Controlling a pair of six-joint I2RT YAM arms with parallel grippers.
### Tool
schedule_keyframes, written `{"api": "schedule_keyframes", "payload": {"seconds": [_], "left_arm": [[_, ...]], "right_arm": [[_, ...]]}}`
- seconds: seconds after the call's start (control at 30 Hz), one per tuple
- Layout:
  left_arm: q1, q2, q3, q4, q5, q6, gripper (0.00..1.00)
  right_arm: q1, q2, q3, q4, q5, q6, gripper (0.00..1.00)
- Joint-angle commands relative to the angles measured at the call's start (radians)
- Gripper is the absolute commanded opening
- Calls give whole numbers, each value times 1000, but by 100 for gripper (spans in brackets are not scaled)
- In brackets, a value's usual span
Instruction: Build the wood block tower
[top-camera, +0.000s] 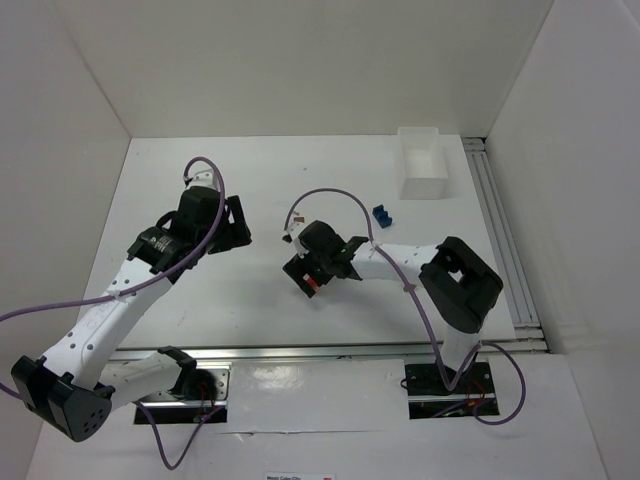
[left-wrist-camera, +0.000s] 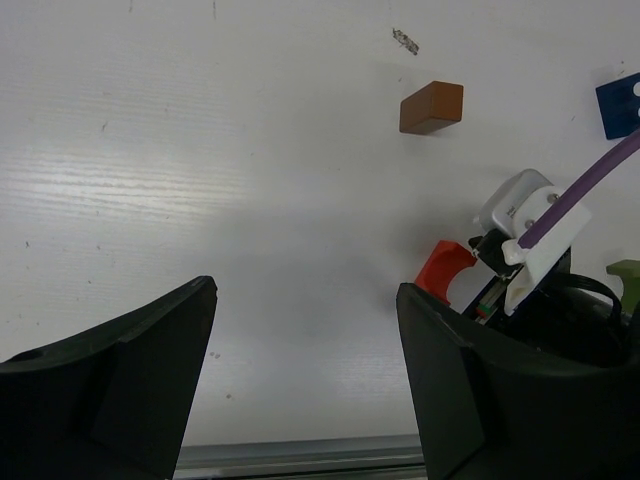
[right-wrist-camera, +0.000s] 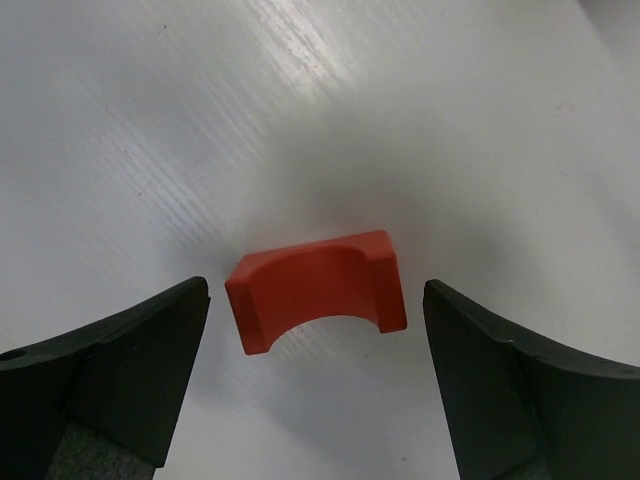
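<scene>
Right claw (right-wrist-camera: 316, 300) wide open, flanking red notched block (right-wrist-camera: 312, 278) on worktop (right-wrist-camera: 150, 120) | block likely light, rigid, slick-painted | pinch flat end faces.

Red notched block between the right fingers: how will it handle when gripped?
The red block looks like solid painted wood: probably rigid and light. It lies flat on the table, so rolling seems unlikely. Smooth paint and the notch might let it slip if the open right gripper closes off-centre.
</scene>
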Motion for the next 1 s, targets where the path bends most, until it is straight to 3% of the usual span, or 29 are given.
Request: {"api": "schedule_keyframes", "payload": {"seconds": [0.0, 0.33, 0.97], "left_arm": [[6, -10, 10, 23, 6, 26, 85], [6, -1, 10, 32, 6, 26, 85], [6, -1, -8, 32, 6, 26, 85]], "right_arm": [[20, -66, 13, -27, 37, -35, 95], [20, -53, 24, -36, 39, -54, 70], [20, -4, 33, -56, 3, -63, 76]]}}
